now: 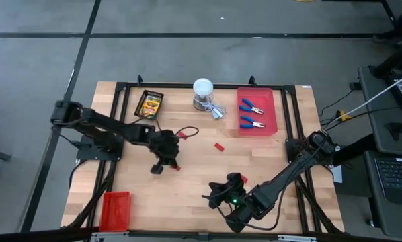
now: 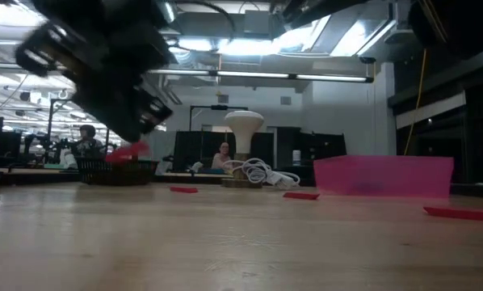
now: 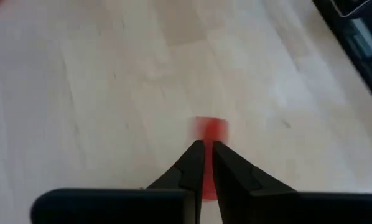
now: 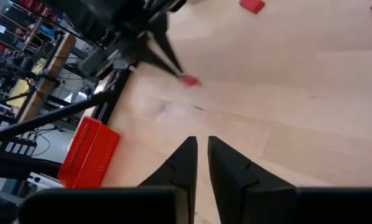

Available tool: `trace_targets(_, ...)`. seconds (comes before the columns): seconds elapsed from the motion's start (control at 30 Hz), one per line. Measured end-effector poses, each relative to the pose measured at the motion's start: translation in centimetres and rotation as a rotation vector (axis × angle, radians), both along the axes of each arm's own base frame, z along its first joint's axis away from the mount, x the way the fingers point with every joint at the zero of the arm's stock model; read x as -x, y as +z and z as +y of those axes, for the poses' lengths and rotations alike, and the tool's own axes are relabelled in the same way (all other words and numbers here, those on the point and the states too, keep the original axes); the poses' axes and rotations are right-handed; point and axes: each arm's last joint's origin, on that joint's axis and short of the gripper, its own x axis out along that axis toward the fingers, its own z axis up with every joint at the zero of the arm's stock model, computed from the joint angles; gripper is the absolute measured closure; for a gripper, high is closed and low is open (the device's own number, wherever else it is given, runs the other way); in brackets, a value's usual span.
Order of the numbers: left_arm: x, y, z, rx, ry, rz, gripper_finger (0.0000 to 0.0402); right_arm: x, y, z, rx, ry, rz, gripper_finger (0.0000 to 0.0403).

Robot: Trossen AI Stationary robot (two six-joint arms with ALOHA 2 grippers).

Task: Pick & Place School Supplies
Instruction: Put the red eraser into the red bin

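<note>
Left pincer (image 3: 206,149) grasps a red block (image 3: 209,128) above the wooden surface (image 1: 187,185); nearer than the pink tray (image 1: 257,111), three more blocks lie.

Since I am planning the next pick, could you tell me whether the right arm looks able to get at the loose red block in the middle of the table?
Probably yes: the red block lies on bare wood, and the right pincer has nothing between them.

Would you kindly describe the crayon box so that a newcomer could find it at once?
Start at the wooden table and go to its far left corner, where a flat black tray lies. The crayon box sits flat inside it, left of the white round-topped container. It is the only yellow-orange-green printed thing there.
</note>
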Motion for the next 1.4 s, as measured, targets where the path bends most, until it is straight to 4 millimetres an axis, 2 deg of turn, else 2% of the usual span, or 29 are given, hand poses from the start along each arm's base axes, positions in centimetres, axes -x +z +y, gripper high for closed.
trace_targets(0.27,4.0,3.3,-3.9,0.051,0.064,0.069,0.0398,0.1,0.1,0.1,0.048,-0.009,-0.021,0.0360)
trace_targets(0.37,5.1,3.9,-4.8,-0.028,0.125,0.044,0.0399,0.1,0.1,0.0,0.074,-0.011,-0.024,0.0359)
trace_targets(0.47,5.1,3.8,-4.9,-0.119,0.259,0.009,0.0387,0.1,0.2,0.0,0.088,-0.009,-0.023,0.0359)
trace_targets(0.63,3.8,2.0,-4.6,-0.120,0.350,0.073,0.0337,0.1,0.2,0.0,0.092,-0.013,-0.029,0.0359)
trace_targets(0.87,2.3,-2.0,-4.1,-0.113,0.459,0.184,0.0271,0.1,0.2,0.1,0.082,-0.015,-0.037,0.0359)
trace_targets(1.2,1.1,-4.2,-4.2,-0.141,0.510,0.200,0.0258,0.1,0.3,0.2,0.082,-0.017,-0.047,0.0359)
trace_targets(1.4,1.1,-4.3,-4.1,-0.157,0.516,0.206,0.0258,0.3,0.2,0.4,0.078,-0.009,-0.044,0.0359)
